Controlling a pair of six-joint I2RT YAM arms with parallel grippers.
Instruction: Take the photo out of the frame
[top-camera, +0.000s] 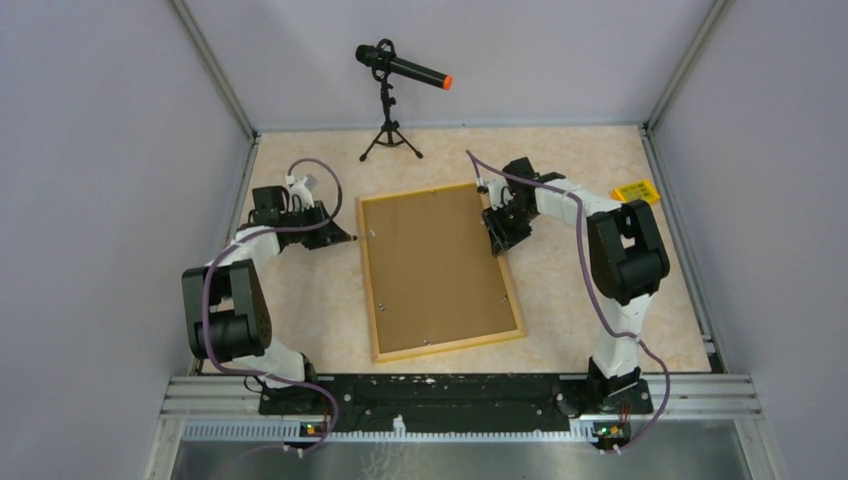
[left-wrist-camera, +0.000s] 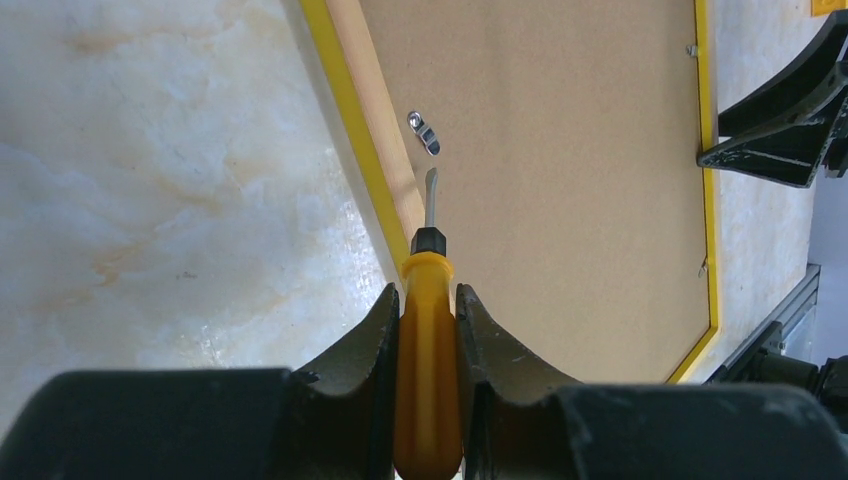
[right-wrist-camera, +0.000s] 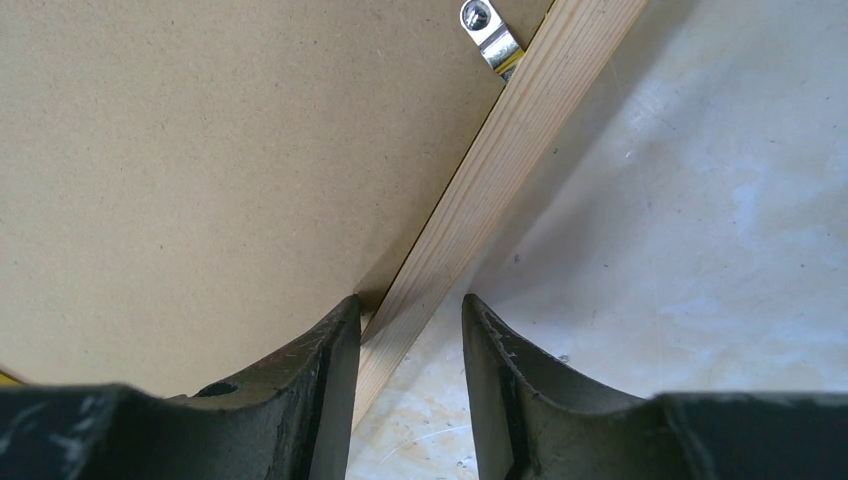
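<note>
Screwdriver, orange-handled, sits clenched in left jaws; right jaws gape astride the frame's wooden edge.

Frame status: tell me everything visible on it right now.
The frame lies flat and face down on the table, slightly skewed, between the two arms. Its brown fibreboard back faces up, bordered by a pale wood rail; a thin yellow front edge peeks out beneath. Small metal clips sit around the back's edge. The right pincer straddles the right-hand rail, jaws apart; contact is unclear. The screwdriver points at a left-side clip, its tip just short of it.
</note>
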